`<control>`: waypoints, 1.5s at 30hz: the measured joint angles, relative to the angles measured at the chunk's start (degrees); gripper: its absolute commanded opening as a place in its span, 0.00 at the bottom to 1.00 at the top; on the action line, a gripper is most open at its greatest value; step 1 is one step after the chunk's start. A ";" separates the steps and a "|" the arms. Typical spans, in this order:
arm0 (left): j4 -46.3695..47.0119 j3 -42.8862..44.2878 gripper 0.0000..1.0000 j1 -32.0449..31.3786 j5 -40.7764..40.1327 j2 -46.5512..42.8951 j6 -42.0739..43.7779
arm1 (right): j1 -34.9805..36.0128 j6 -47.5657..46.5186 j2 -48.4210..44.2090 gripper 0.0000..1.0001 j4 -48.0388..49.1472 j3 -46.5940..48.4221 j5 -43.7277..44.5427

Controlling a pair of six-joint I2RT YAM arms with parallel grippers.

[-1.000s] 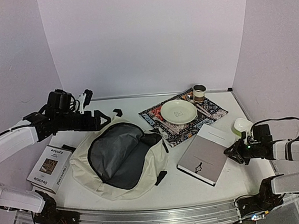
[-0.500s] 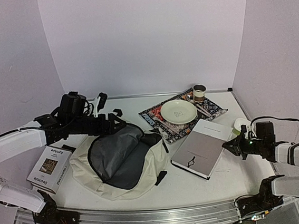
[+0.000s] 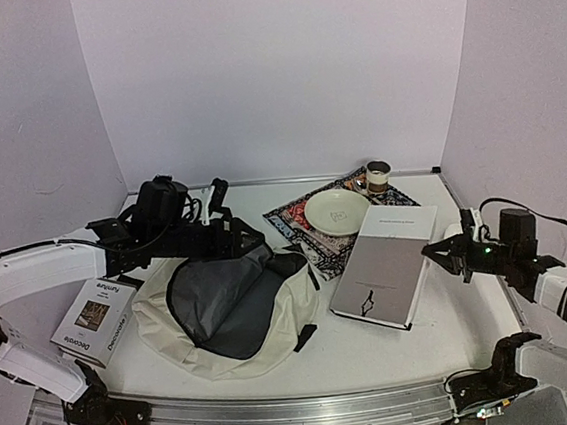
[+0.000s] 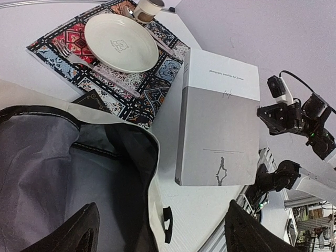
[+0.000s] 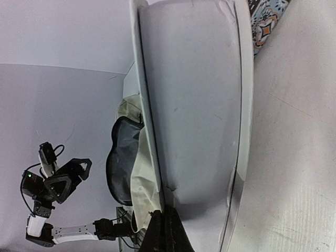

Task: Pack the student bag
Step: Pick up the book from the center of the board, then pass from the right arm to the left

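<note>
The student bag [image 3: 264, 325] is a cream backpack lying open at the table's middle left, its grey lining showing. It also shows in the left wrist view [image 4: 58, 168] and the right wrist view [image 5: 137, 178]. My left gripper [image 3: 242, 240] is open and empty, hovering over the bag's far rim; its fingertips [image 4: 84, 231] frame the bag's opening. My right gripper [image 3: 440, 252] is shut on the right edge of a large grey-and-white book [image 3: 384, 263], holding it tilted, right of the bag. The book takes up the middle of the right wrist view [image 5: 194, 100].
A patterned placemat [image 3: 403, 206] at the back carries a cream plate [image 3: 338, 210], a fork and a cup [image 3: 377, 175]. A small navy wallet [image 4: 93, 98] lies between the mat and the bag. A second book [image 3: 95, 319] lies left of the bag.
My right gripper has raised the grey book's right edge and carried it back over the mat's corner. My left arm has swung right, over the bag's far rim.
</note>
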 measured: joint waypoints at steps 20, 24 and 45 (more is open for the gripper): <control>12.71 6.72 0.86 -2.82 4.62 12.91 -3.00 | 8.74 5.51 6.32 0.00 5.30 12.66 -7.12; 14.46 8.83 0.87 -2.80 5.46 15.30 -3.05 | 16.83 5.16 11.91 0.00 7.84 15.96 -6.13; 34.27 -7.15 0.86 6.69 18.61 9.42 -13.39 | 28.55 5.45 29.42 0.00 20.63 28.31 -6.13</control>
